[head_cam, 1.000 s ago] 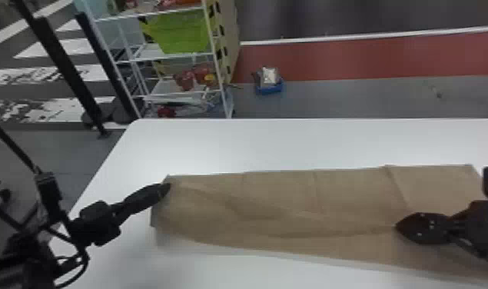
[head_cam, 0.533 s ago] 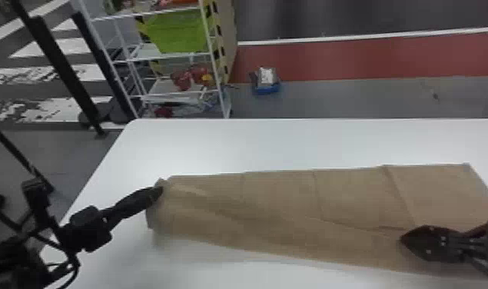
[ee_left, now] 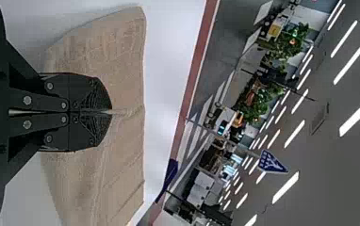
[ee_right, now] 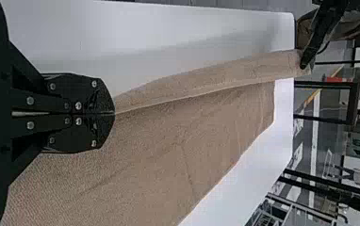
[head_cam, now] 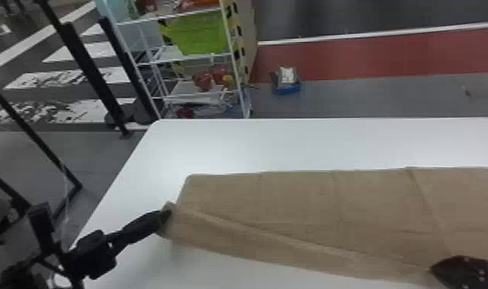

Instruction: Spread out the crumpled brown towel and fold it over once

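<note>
Left pincer (head_cam: 166,216) moved nearer over white table (head_cam: 292,146), shelves (head_cam: 170,54) beyond

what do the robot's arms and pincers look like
The left arm is black with a blocky joint. The left pincer and right pincer match: two flat black fingers, tapering to a blunt tip, dotted with round silvery screws.

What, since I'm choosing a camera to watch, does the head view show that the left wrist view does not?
Head view: the right fingers at the towel's near edge, and a green bin on a rack.
Left wrist view: a blue sign, plants and ceiling lights.
Both: the towel, the left fingers gripping it, the table.
</note>
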Robot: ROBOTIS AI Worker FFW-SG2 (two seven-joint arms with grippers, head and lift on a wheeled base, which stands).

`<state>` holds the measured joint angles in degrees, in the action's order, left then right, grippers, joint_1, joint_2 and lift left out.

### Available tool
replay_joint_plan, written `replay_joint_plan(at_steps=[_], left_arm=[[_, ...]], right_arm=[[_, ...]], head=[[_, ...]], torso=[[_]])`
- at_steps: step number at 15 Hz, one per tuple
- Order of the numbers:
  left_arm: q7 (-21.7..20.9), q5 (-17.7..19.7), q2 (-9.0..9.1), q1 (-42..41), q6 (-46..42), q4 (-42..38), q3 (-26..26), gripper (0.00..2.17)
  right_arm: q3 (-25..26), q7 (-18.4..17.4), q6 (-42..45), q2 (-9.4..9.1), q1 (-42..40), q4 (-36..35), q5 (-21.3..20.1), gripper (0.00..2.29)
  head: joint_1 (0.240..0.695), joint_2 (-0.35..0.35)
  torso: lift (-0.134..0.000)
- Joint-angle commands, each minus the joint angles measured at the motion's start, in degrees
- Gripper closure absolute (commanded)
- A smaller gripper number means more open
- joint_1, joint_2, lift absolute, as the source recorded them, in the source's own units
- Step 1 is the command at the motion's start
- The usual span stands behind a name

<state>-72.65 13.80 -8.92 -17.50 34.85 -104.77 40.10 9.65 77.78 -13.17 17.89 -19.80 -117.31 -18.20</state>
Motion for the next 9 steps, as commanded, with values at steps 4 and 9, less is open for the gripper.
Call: replay_joint_plan(at_steps=[4, 9], left_arm=[[-0.74, -2.47, -0.48, -1.84, -2.02, 1.67, -0.2, 0.73], [0.85, -2.55, -4.09, 1.59, -5.89, 10.37, 1.73, 0.06]], right_arm=[[-3.85, 0.54, 0.55, -0.13, -0.85, 2.26, -1.14, 1.6], [-6.13, 0.54, 1.61, -0.05, -0.67, 4.63, -2.72, 1.6]], head=[[0.695, 0.309], [0.695, 0.35]], torso=[[-0.123], [-0.123]])
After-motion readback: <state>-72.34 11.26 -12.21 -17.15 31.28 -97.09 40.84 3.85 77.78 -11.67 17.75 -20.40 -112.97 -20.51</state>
